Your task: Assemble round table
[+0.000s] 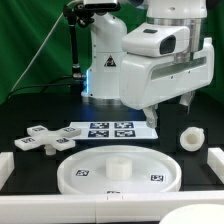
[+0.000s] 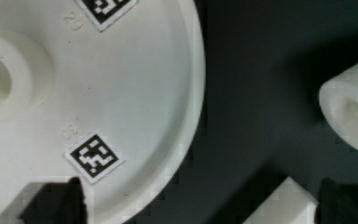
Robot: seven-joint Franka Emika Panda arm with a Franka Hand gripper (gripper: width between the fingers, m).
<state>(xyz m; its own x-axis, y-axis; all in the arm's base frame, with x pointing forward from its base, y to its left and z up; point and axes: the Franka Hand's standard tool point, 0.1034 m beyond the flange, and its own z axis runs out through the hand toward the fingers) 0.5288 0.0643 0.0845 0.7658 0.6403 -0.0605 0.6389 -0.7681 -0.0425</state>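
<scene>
The large round rimmed disc (image 1: 118,172) lies flat at the front of the table with its raised hub (image 1: 117,166) in the middle. In the wrist view the disc (image 2: 105,110) fills one side, showing two tags. The short cylindrical leg (image 1: 190,138) lies on its side to the exterior view's right of the disc and shows at the edge of the wrist view (image 2: 354,110). The cross-shaped piece (image 1: 44,140) lies at the exterior view's left. My gripper (image 1: 168,111) hangs open and empty above the dark table, between the disc's rim and the leg (image 2: 202,208).
The marker board (image 1: 103,130) lies behind the disc, by the robot's base. Low white walls border the table at the exterior view's left (image 1: 5,168), right (image 1: 215,165) and front (image 1: 110,207).
</scene>
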